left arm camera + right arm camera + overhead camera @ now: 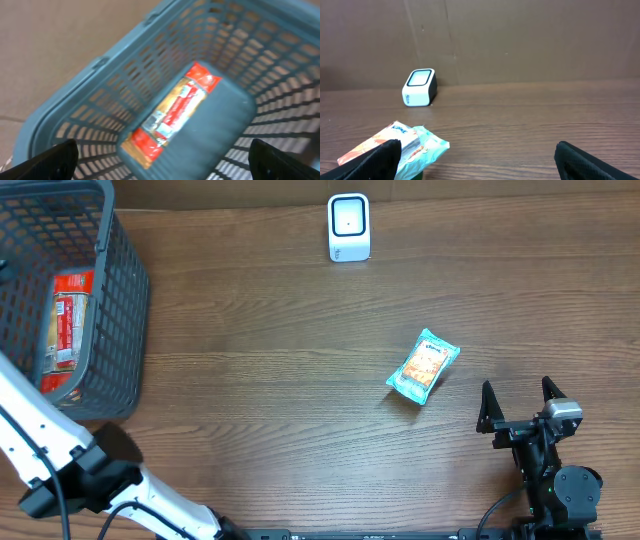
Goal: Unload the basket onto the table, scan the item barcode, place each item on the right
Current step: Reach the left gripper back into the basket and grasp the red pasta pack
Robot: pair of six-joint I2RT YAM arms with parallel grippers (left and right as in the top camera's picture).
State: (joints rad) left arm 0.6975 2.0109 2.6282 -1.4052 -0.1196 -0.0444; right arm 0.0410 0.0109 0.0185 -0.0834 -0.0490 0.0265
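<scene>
A white barcode scanner [349, 227] stands at the back middle of the table, its window facing forward; it also shows in the right wrist view [420, 87]. A teal and orange snack packet [423, 366] lies flat on the wood. My right gripper [518, 395] is open just right of it and nearer the front. In the right wrist view the packet [395, 145] lies by the left finger, and the gripper [485, 160] holds nothing. My left gripper [165, 162] hangs open over a grey basket [75, 100], above a red and clear packet [172, 112] lying inside.
The plastic basket [120, 310] fills the back left corner, with the red packet [68, 315] on its floor. My left arm's white links [60, 450] cross the front left. A brown wall runs behind the scanner.
</scene>
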